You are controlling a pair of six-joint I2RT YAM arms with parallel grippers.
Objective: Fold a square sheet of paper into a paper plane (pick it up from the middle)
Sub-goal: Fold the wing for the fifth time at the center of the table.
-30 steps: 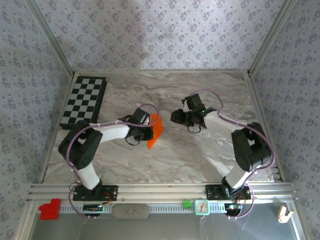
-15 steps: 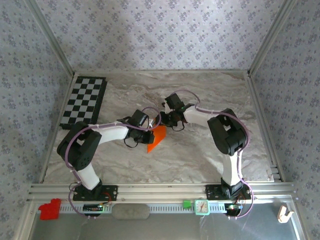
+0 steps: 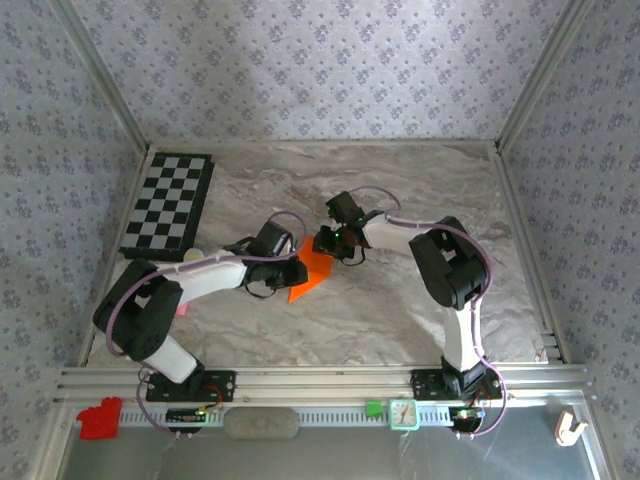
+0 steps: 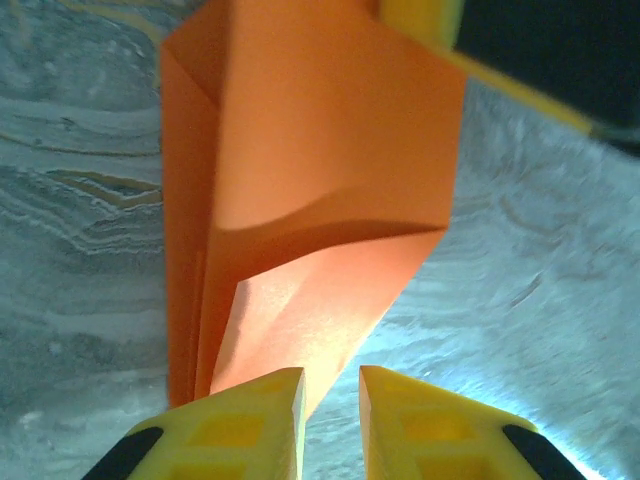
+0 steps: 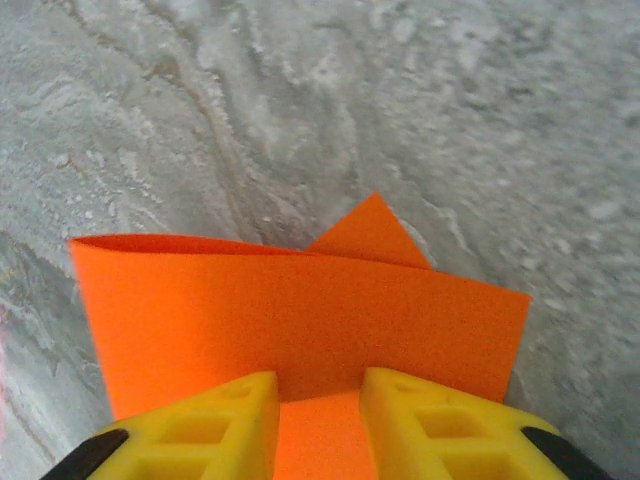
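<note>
Mid-fold on the grey marbled bench (image 3: 400, 330): a thin, bright orange paper sheet (image 3: 311, 274), creased into overlapping layers with one pointed flap, lies between the two arms at the centre of the overhead frame. The right gripper (image 5: 318, 385) holds its yellow fingers apart over the folded sheet. The left gripper (image 4: 330, 385), jaws a narrow slit apart, sits at the sheet's lower corner without visibly clamping it. The plane looks roughly half made. The next move likely calls for one gripper to anchor the layers while the other presses a fresh crease.
</note>
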